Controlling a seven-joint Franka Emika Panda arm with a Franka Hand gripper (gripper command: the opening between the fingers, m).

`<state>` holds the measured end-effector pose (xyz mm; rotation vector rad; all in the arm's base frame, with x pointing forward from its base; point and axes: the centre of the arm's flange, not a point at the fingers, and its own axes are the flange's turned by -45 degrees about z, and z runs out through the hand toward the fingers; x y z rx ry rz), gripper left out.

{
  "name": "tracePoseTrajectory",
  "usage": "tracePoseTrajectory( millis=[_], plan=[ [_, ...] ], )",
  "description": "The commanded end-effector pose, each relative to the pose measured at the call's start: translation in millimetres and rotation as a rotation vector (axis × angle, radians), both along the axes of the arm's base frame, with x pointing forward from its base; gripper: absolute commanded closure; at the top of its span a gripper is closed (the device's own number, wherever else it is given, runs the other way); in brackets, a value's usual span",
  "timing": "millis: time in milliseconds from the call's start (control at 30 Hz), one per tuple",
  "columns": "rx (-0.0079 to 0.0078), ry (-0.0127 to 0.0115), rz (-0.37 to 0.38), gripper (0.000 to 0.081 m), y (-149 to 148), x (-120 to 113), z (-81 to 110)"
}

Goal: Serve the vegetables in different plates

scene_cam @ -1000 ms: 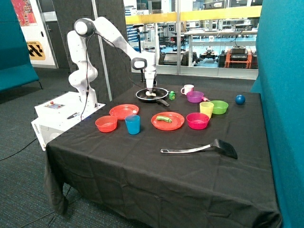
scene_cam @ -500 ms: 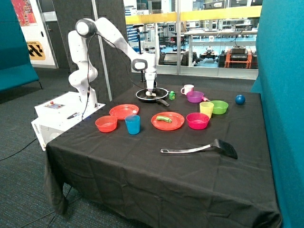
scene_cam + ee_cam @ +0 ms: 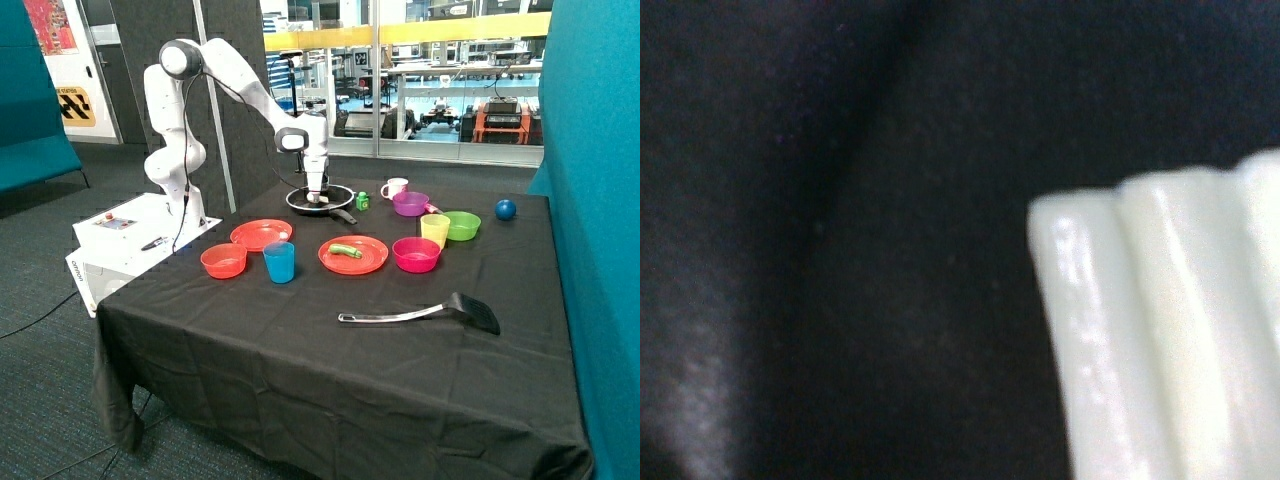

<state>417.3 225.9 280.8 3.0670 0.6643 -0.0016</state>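
Two vegetables are your job, and you have one of them served. Nearest the front edge lies a long grey spatula with a black blade (image 3: 420,315), no part of this. Behind it, in the middle of the tabletop, the green elongated toy vegetable (image 3: 345,250) lies on a flat round red-orange plastic plate (image 3: 375,262). The second flat red-orange plate (image 3: 255,235), toward the edge where the robot's base stands, is bare and waits for the other piece. Beside it sit a deeper red-orange bowl (image 3: 223,261) and a blue plastic cup (image 3: 280,262); keep clear of both.

At the far edge the black round frying pan (image 3: 320,198) holds the pale cream-white stubby vegetable (image 3: 1170,330). Your two-finger gripper (image 3: 316,194) is down in the pan right at it. You cannot tell from either view whether the fingers are spread or pinching, since the wrist view shows only the vegetable against the dark pan floor.

The step in hand looks like the pick from the pan. Next you likely need a firm pinch, a lift clear of the pan rim, then a carry to the bare plate.

Close up, the cream piece is glossy, ridged lengthwise and round-ended; expect it to be slippery.
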Motion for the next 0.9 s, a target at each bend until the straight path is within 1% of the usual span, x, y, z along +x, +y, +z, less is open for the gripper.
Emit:
tracePoseTrajectory(
  millis=[0, 100, 233, 267, 433, 533, 600, 667, 700, 800, 867],
  plan=[
    [0.0036, -0.0003, 0.000, 0.0088, -4.5, -2.5, -5.6],
    [0.0036, -0.0003, 0.000, 0.0108, -4.7, -2.1, -6.1],
    [0.0036, -0.0003, -0.001, 0.0094, -4.8, -1.5, -6.2],
    [0.0036, -0.0003, -0.002, 0.0109, -4.9, -1.7, -6.3],
    [0.0036, -0.0003, -0.003, 0.0108, -5.2, -3.4, -7.2],
    [0.0036, -0.0003, -0.005, 0.0143, -5.0, -4.3, -7.0],
    [0.0036, -0.0003, -0.005, 0.0135, -5.0, -5.2, -6.6],
    [0.0036, -0.0003, -0.005, 0.0173, -5.0, -6.0, -6.6],
    [0.0036, -0.0003, -0.006, 0.0220, -5.0, -6.4, -6.7],
    [0.0036, -0.0003, -0.007, 0.0320, -4.9, -6.8, -6.8],
    [0.0036, -0.0003, -0.009, 0.0433, -4.9, -7.0, -6.8]
  ],
)
